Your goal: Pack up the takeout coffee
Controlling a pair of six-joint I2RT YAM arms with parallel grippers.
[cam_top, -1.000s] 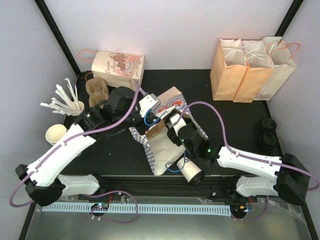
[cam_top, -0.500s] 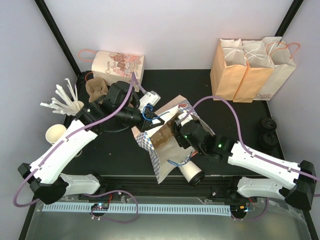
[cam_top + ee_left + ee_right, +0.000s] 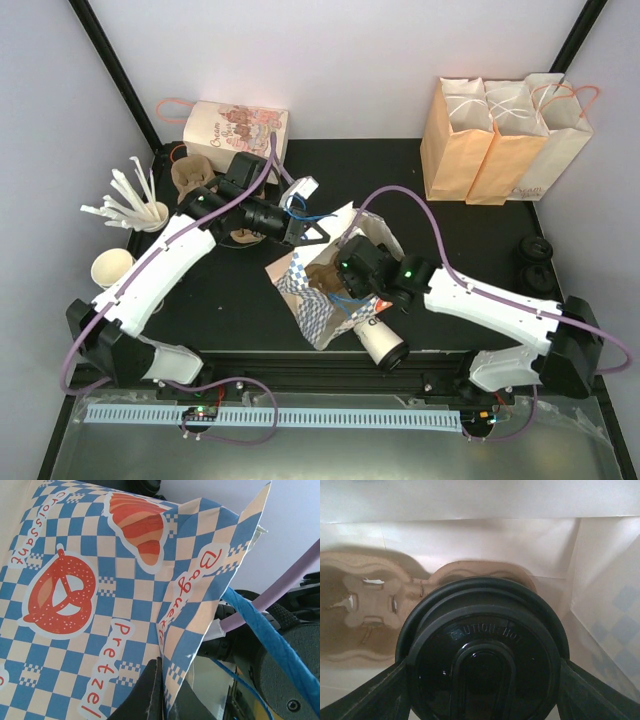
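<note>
A blue-checkered paper bag (image 3: 300, 295) lies near the table's front with its mouth facing up. My left gripper (image 3: 322, 232) (image 3: 161, 692) is shut on the bag's upper rim (image 3: 200, 605) and holds it up. My right gripper (image 3: 338, 280) (image 3: 481, 680) reaches into the mouth, shut on a takeout coffee. Only the coffee's black lid (image 3: 482, 650) shows, filling the right wrist view between the two fingers. Behind it, a brown pulp carrier (image 3: 367, 600) lies against the bag's inner wall (image 3: 470, 535). The cup's white body is hidden.
A white cup shape (image 3: 385, 345) lies on its side by the near edge, right of the bag. Tan paper bags (image 3: 500, 130) stand back right, with black lids (image 3: 535, 265) at the right edge. Back left are a printed bag (image 3: 235, 130), brown carriers (image 3: 195, 180), a cup of white utensils (image 3: 150, 212) and a white cup (image 3: 110, 268).
My right gripper has moved left and into the bag's mouth with the coffee. My left gripper has shifted right with the rim, and the bag's mouth stands wider.
</note>
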